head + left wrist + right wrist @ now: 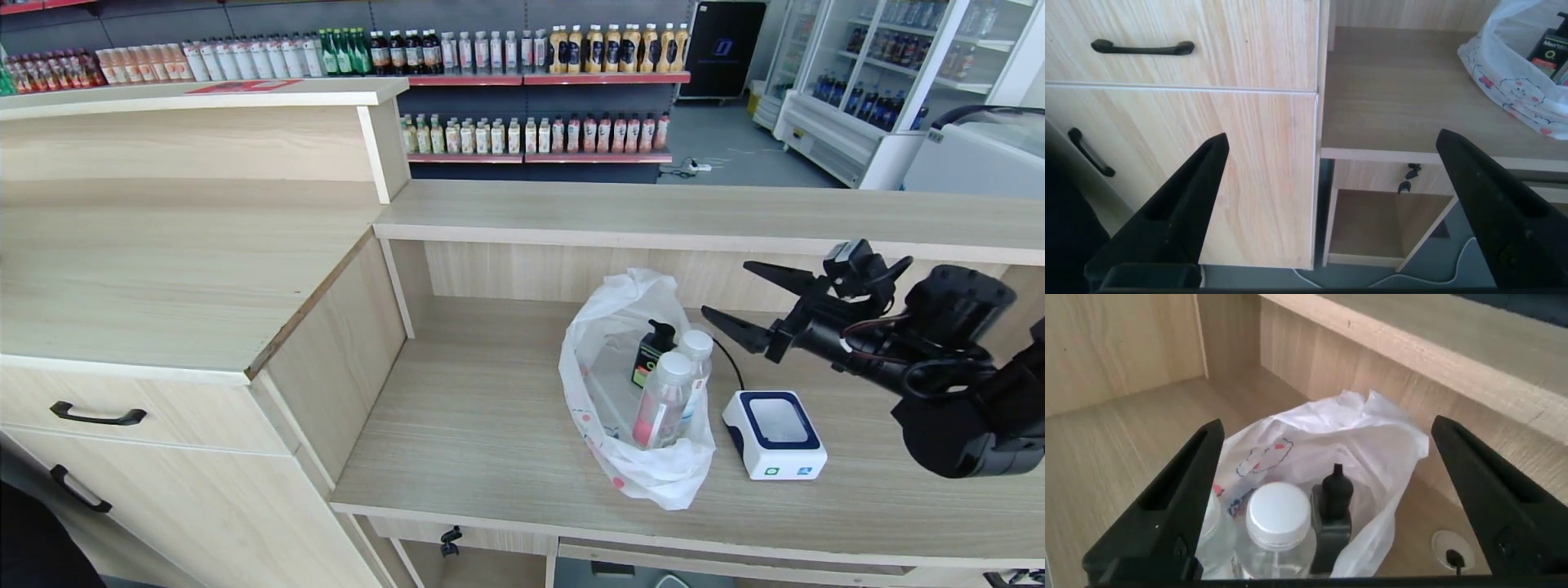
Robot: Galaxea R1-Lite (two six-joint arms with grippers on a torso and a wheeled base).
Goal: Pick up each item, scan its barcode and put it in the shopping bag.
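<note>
A white plastic shopping bag (608, 335) stands open on the lower counter, also seen from above (1372, 441) and at its edge (1511, 57). Inside it are two clear bottles with white caps (665, 396) (1278, 518) and a dark pump bottle (651, 351) (1333, 506). A white and blue barcode scanner (774, 433) sits just right of the bag. My right gripper (739, 298) hangs open and empty above the counter, right of the bag and behind the scanner. My left gripper (1331, 163) is open and empty, high in front of the cabinet drawers.
A raised wooden counter (163, 269) with two drawers and black handles (98, 416) stands to the left. A back ledge (710, 214) runs behind the lower counter (490, 425). The scanner's cable (731, 359) runs back past the bag. Shelves of drinks line the far wall.
</note>
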